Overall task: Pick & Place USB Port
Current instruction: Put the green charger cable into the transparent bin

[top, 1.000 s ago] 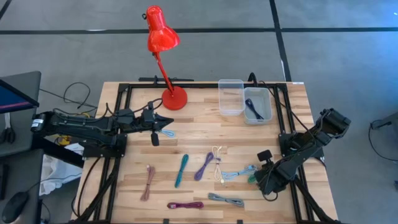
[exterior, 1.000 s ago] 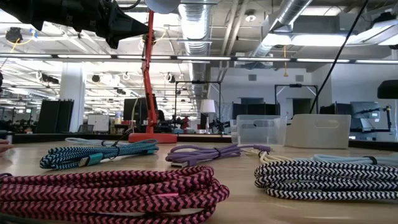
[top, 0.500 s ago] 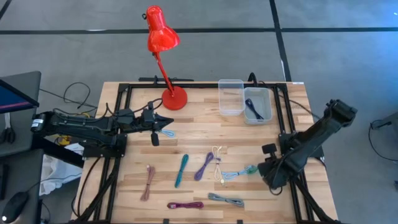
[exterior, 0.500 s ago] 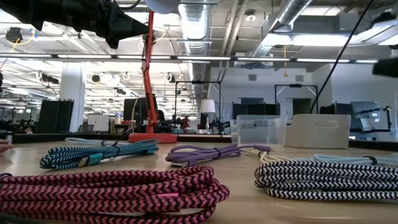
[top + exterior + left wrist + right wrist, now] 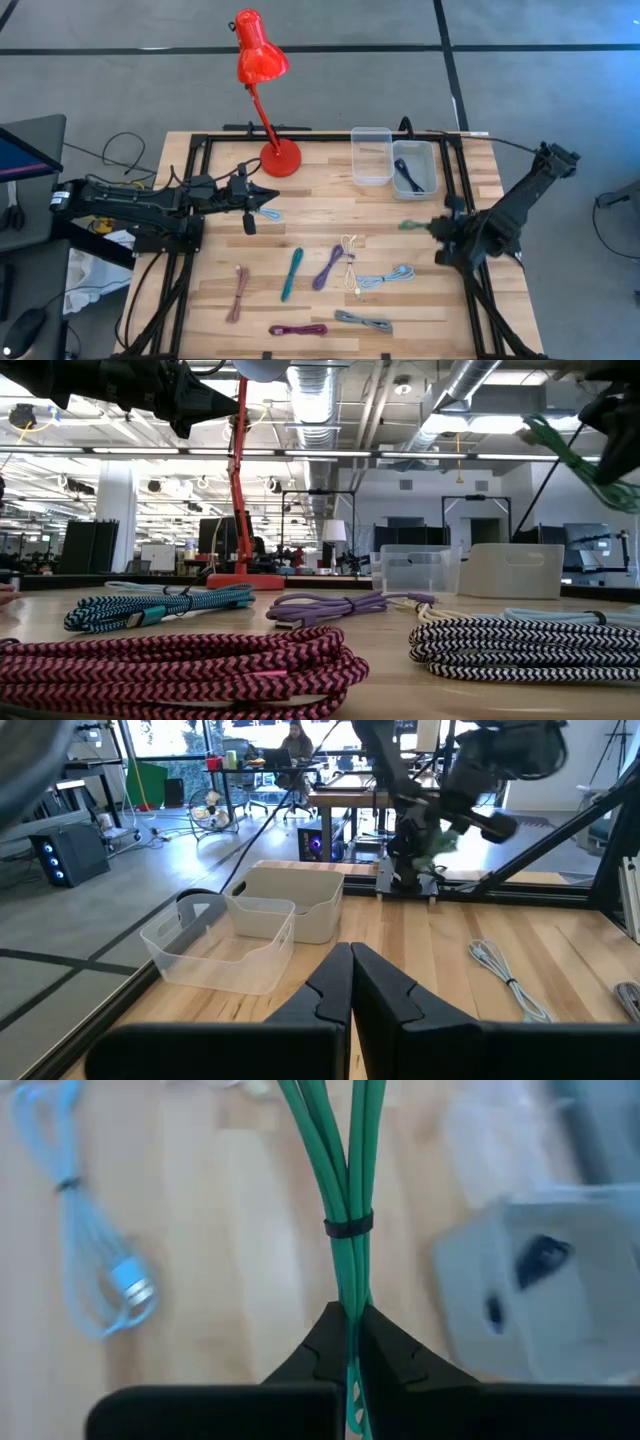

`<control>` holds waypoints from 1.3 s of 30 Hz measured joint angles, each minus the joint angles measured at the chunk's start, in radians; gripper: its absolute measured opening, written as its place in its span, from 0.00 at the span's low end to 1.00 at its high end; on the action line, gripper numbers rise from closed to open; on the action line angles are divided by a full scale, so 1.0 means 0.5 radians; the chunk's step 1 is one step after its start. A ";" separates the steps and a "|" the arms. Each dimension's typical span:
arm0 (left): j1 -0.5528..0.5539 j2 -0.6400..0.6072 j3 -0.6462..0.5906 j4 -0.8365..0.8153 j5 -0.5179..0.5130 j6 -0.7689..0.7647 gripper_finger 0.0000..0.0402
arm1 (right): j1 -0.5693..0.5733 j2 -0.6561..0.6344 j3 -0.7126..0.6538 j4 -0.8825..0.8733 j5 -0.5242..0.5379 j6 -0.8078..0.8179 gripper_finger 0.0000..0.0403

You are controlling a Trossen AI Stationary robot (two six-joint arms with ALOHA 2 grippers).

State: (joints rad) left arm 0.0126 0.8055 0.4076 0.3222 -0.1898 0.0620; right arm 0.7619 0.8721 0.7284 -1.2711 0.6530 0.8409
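Right gripper [image 5: 350,1323] is clamped on a bundled green cable [image 5: 348,1190], held up over the table [image 5: 310,205] near the bins [image 5: 415,168]. Left gripper [image 5: 351,972] sits clenched and empty by the red lamp [image 5: 262,80].

Around me the floor [image 5: 560,90] is grey, crossed by dark lines; my wooden counter [image 5: 320,225] carries a red lamp [image 5: 262,60]; beyond, silver ducts [image 5: 470,390] run under the ceiling; a person sits at a far desk [image 5: 297,738].

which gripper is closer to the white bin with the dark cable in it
The right gripper, shut on the green cable, hangs just in front of the white bin. The left gripper waits shut, well across the table beside the lamp base.
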 joint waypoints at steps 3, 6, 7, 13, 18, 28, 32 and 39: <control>0.000 0.000 0.000 0.000 0.000 0.004 0.01 | -0.101 -0.076 0.000 -0.093 0.097 0.085 0.00; 0.000 0.000 -0.001 0.000 0.000 0.008 0.01 | -0.231 -0.118 0.002 -0.186 0.166 0.179 0.00; 0.000 0.000 -0.001 0.000 -0.001 0.008 0.01 | -0.281 -0.133 0.002 -0.196 0.172 0.198 0.00; 0.000 0.000 -0.001 0.000 0.000 0.008 0.01 | -0.549 -0.219 0.002 -0.196 0.186 0.206 0.00; 0.000 0.000 -0.001 0.000 0.000 0.008 0.01 | -0.797 -0.231 0.002 -0.163 0.198 0.253 0.00; 0.000 0.000 -0.001 0.000 0.000 0.008 0.01 | -1.196 -0.230 0.002 0.138 0.297 0.160 0.00; 0.000 0.000 -0.001 0.000 0.000 0.008 0.01 | -1.365 -0.225 0.002 0.227 0.323 0.141 0.00; 0.000 0.000 -0.001 0.000 0.000 0.008 0.01 | -1.640 -0.169 -0.124 0.449 0.265 0.094 0.00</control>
State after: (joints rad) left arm 0.0128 0.8055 0.4072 0.3222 -0.1898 0.0658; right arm -0.0580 0.7877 0.6664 -1.0465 0.7856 0.8878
